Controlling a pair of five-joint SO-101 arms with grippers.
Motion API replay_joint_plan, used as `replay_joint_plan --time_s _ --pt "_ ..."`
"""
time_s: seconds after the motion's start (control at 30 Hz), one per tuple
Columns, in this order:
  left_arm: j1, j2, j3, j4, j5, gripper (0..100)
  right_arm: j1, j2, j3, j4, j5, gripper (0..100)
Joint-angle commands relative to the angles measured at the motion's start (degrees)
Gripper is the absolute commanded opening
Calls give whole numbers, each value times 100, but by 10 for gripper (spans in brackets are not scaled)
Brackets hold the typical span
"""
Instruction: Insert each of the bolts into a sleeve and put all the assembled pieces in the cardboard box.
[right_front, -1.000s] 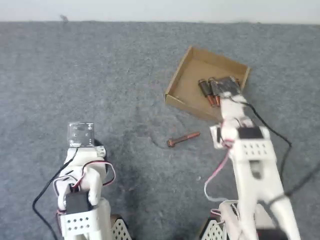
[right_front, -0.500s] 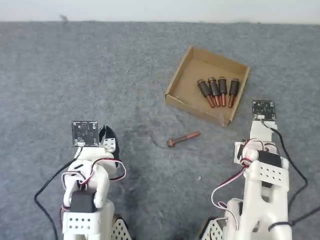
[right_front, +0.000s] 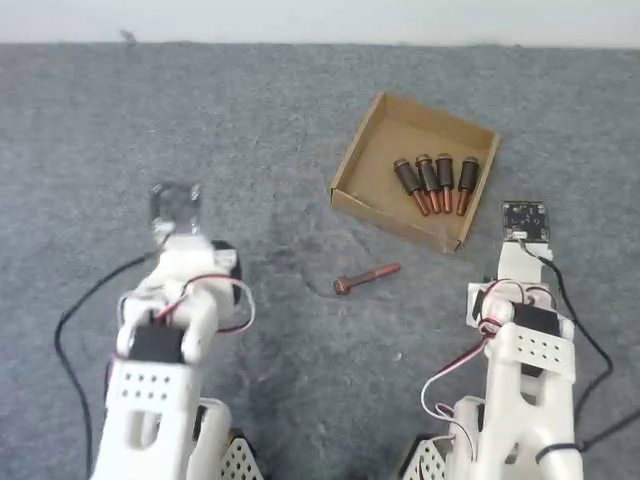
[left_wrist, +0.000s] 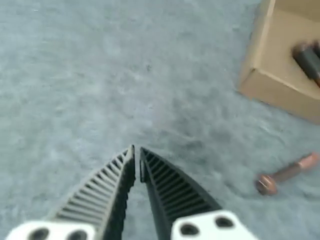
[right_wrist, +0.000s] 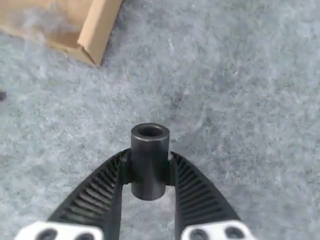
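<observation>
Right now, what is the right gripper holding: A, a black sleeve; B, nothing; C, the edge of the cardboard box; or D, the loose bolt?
A: in the right wrist view the right gripper is closed around a black sleeve, whose open end shows.

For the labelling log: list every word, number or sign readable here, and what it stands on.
None can be read.
The cardboard box, the bolt and the sleeve show no print.
Marks on the circuit board at the right wrist are too small to read.
</observation>
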Motion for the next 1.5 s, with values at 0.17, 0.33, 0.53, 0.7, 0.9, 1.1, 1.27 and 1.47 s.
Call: replay_joint_plan --time_s 0.17,0.33,0.53,0.7,0.9,1.1,1.27,1.47 --pt "2251 2418 -1815 -141 -35 16 -84 -215 -53 -119 0 6" --pt "3138 3842 -2624 -149 -97 17 -92 -215 -53 -119 0 6" --pt "3182 5345 -3354 -132 -1143 96 -101 -215 -44 -224 9 6" --pt "3200 6022 -3811 -141 -1538 134 -215 -207 18 -251 246 6" --pt "3209 6892 -4154 -105 -2198 136 -330 -215 26 -259 246 6" --pt "3165 7552 -4848 536 -2268 134 -347 -215 44 -356 246 6" --pt "3165 8026 -5235 1582 -3429 126 -347 -215 44 -356 246 6" --pt "2760 8220 -5376 2426 -5099 13 -347 -215 44 -356 237 6"
